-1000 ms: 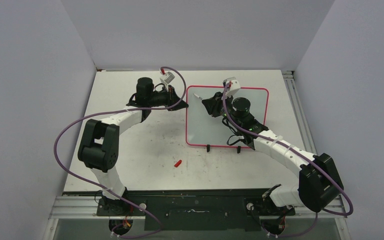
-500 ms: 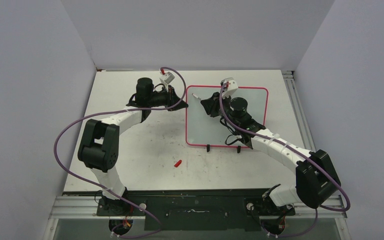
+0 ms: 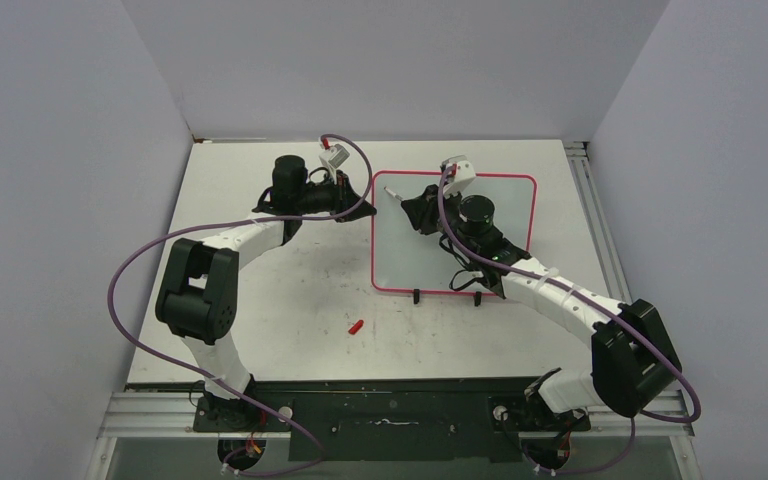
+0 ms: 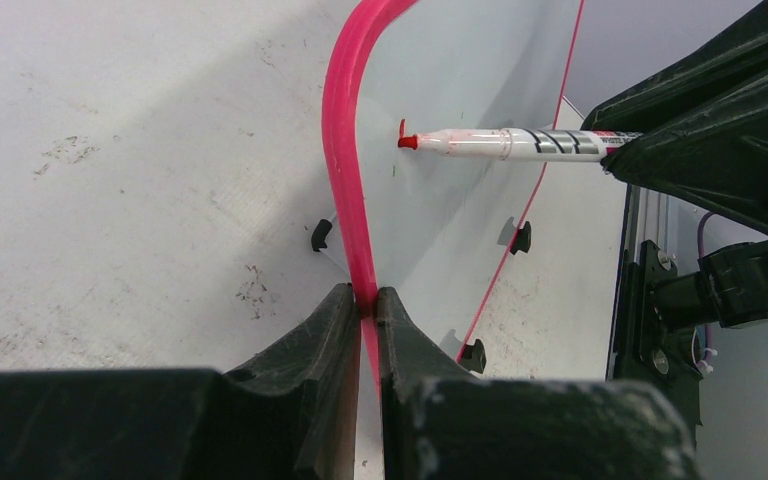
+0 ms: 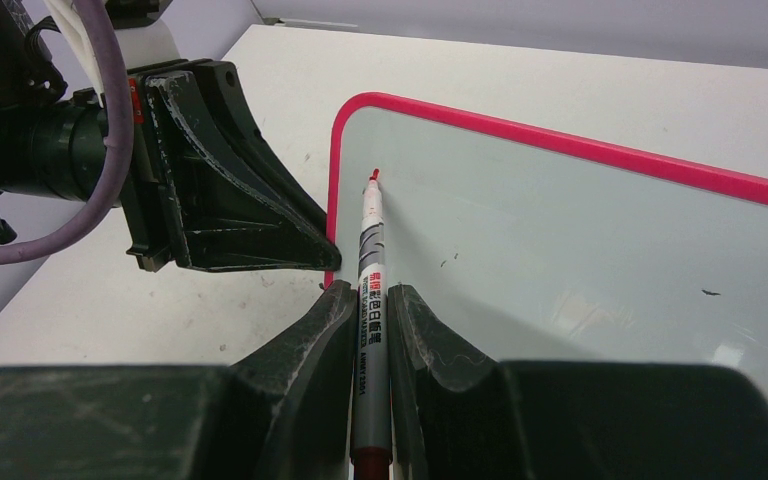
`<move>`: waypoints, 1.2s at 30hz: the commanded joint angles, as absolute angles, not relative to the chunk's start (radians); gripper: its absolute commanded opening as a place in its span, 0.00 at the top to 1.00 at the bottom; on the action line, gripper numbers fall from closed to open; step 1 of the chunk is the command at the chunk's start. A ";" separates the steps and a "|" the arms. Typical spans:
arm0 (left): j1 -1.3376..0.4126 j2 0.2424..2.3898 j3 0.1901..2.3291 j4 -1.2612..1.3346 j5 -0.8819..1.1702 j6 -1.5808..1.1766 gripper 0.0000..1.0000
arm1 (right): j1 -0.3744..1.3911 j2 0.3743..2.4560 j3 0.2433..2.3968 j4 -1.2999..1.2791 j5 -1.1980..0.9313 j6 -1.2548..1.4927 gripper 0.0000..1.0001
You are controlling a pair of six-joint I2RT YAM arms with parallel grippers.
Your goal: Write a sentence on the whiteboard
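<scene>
Whiteboard (image 3: pixel 410 255) lay on the far right part of the table (image 3: pixel 260 300), as we saw it from above, resting on small black clip feet (image 3: pixel 416 296) along its near edge. Its pale surface was bordered by a thin pink-red rim (image 4: pixel 345 150). The left gripper (image 4: pixel 364 296) was clamped on that rim at the board's left side, its two black fingers pressed against either face of the edge. The right gripper (image 5: pixel 370 295) was closed around a marker (image 5: pixel 371 235), whose barrel ran forward between the fingers, with the red tip (image 5: pixel 373 175) close to the whiteboard near its far left corner. We could not tell whether the small red fleck (image 4: pixel 401 127) at the tip was ink on the board or only a reflection. Elsewhere on the board we made out a few tiny dark specks (image 5: pixel 708 292).

The marker's barrel carried red characters and a line of black print beneath them, along with black stripes nearer the tip, but we found the lettering too small to read. A small red cap (image 3: pixel 356 326) lay on the table, well apart from the board, nearer the arms' bases.
</scene>
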State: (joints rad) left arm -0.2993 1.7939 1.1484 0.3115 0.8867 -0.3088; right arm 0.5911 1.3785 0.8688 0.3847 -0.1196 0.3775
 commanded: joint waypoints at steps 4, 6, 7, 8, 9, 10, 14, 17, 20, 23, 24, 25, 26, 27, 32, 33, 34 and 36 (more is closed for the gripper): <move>-0.295 1.747 1.141 0.341 0.893 -0.288 1.00 | 0.602 1.337 0.840 0.402 -0.103 0.369 0.95; -0.295 1.746 1.140 0.341 0.893 -0.288 1.00 | 0.604 1.334 0.833 0.399 -0.104 0.372 0.95; -0.295 1.746 1.141 0.341 0.891 -0.288 1.00 | 0.606 1.331 0.830 0.397 -0.104 0.373 0.95; -0.295 1.744 1.140 0.341 0.891 -0.288 1.00 | 0.608 1.330 0.826 0.396 -0.103 0.374 0.95; -0.295 1.745 1.140 0.342 0.890 -0.288 1.00 | 0.608 1.328 0.823 0.395 -0.102 0.373 0.95; -0.295 1.745 1.140 0.342 0.889 -0.288 1.00 | 0.609 1.326 0.820 0.392 -0.102 0.374 0.95; -0.295 1.744 1.140 0.341 0.888 -0.288 1.00 | 0.614 1.319 0.812 0.386 -0.102 0.374 0.95; -0.295 1.742 1.140 0.342 0.887 -0.288 1.00 | 0.618 1.313 0.813 0.381 -0.101 0.374 0.95; -0.295 1.744 1.140 0.340 0.884 -0.288 1.00 | 0.622 1.298 0.819 0.376 -0.102 0.371 0.95; -0.295 1.742 1.140 0.340 0.885 -0.288 1.00 | 0.626 1.281 0.826 0.374 -0.111 0.368 0.95; -0.295 1.741 1.140 0.339 0.884 -0.287 1.00 | 0.627 1.276 0.830 0.373 -0.116 0.370 0.95; -0.295 1.742 1.140 0.338 0.885 -0.287 1.00 | 0.629 1.272 0.833 0.373 -0.120 0.372 0.95; -0.295 1.742 1.140 0.338 0.883 -0.287 1.00 | 0.629 1.268 0.835 0.378 -0.123 0.374 0.95; -0.295 1.742 1.141 0.339 0.884 -0.287 1.00 | 0.630 1.265 0.837 0.382 -0.124 0.376 0.95; -0.295 1.740 1.140 0.339 0.884 -0.286 1.00 | 0.629 1.277 0.853 0.386 -0.102 0.366 0.95; -0.295 1.739 1.140 0.339 0.883 -0.285 1.00 | 0.630 1.281 0.856 0.386 -0.097 0.362 0.95; -0.295 1.739 1.140 0.337 0.883 -0.285 1.00 | 0.630 1.286 0.859 0.387 -0.094 0.360 0.95; -0.295 1.740 1.140 0.337 0.881 -0.284 1.00 | 0.629 1.297 0.865 0.393 -0.092 0.359 0.95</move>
